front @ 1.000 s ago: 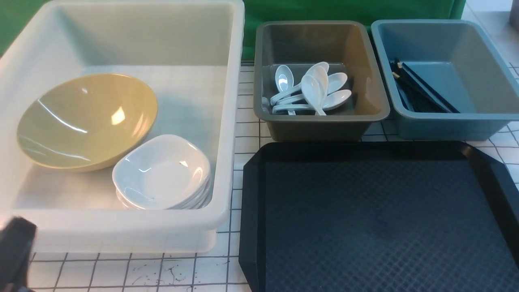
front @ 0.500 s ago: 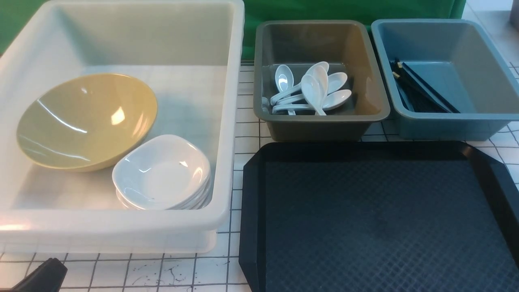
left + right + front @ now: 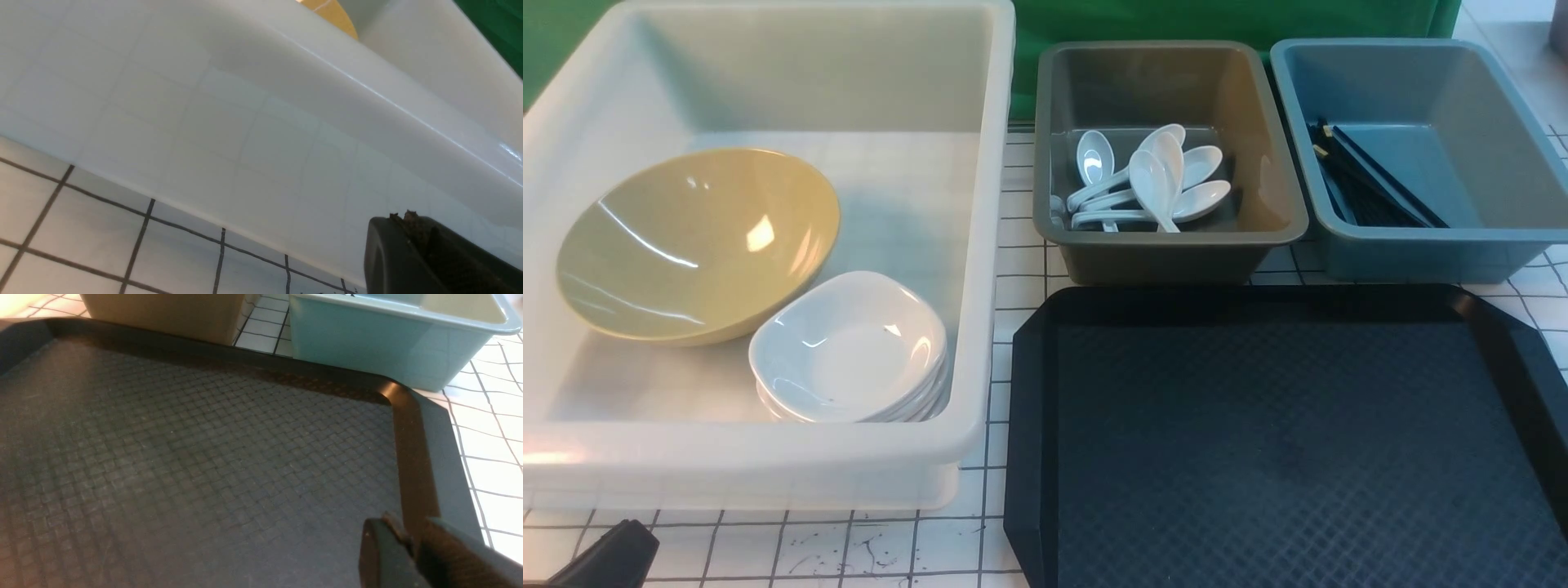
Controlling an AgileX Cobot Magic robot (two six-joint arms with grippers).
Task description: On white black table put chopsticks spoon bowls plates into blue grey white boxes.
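On the white black table (image 3: 849,547), the big white box (image 3: 988,245) holds the yellow bowl (image 3: 694,241) and a stack of white plates (image 3: 849,347). Several white spoons (image 3: 1152,184) lie in the olive-grey box (image 3: 1258,122). Black chopsticks (image 3: 1372,188) lie in the blue box (image 3: 1486,106). My left gripper (image 3: 402,215) is shut and holds nothing, low beside the white box's outer wall (image 3: 245,122); its tip shows in the front view's bottom left corner (image 3: 605,555). My right gripper (image 3: 413,524) hangs over the black tray's right rim with its tips slightly apart and nothing between them.
The black textured tray (image 3: 1282,441) lies in front of the two smaller boxes with nothing on it. A green backdrop (image 3: 1217,20) stands behind the boxes. In the right wrist view the blue box (image 3: 367,343) and the olive-grey box (image 3: 163,314) stand just beyond the tray (image 3: 184,457).
A second ago the left gripper stood higher at the white box's front left corner; it has dropped to the bottom left corner. Nothing in the boxes has moved.
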